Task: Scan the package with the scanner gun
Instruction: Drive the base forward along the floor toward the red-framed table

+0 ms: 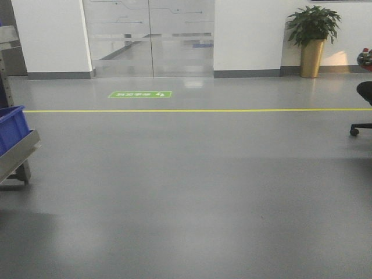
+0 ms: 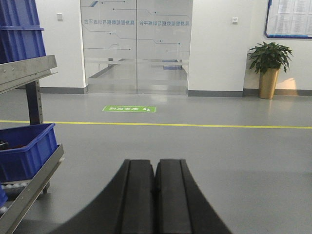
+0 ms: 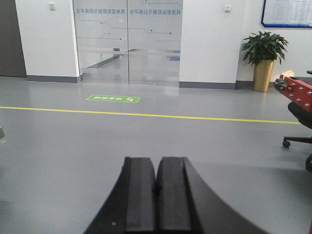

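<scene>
The left gripper and right gripper were both pressed fully shut on nothing, facing out over the grey floor, and neither package nor scanner gun showed anywhere, so direction and nearer arm could not be told.

A line of blue Chinese lettering runs across the top of the frosted glass doors, seen from the left wrist. On the right-hand pane it appears to read "具身智能数据与训练平台" mirrored, and the left-hand pane carries the same characters mirrored. On the grey floor before the doors lies a green floor sign with white characters and a white arrow, too small to read. A blue-framed notice board on the wall at upper right holds printed sheets whose text cannot be made out
</scene>
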Available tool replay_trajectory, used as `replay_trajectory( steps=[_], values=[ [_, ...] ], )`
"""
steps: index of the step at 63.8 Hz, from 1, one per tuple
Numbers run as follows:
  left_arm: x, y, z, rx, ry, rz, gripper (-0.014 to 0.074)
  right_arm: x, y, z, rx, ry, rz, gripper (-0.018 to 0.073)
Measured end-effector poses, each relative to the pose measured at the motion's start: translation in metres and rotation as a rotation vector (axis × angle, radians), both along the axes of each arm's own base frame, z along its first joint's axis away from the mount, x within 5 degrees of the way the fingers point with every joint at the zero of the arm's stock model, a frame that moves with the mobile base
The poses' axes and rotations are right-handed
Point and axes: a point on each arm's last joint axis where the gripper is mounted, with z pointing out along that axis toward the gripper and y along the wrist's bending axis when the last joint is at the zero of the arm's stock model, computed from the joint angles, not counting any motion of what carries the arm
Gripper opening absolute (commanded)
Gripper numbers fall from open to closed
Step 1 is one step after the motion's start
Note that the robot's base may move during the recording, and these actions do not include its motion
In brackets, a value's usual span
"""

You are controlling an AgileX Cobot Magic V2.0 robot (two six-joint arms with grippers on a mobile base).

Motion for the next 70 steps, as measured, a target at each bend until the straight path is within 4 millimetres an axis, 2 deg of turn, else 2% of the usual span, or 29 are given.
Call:
replay_trajectory(
  steps=[70],
  values=[
    [0.0, 0.0, -0.0002, 0.0, 0.001, 0.0, -0.0111, 0.0, 0.0, 0.0, 0.0, 0.0, 0.0, -0.0162]
  ],
)
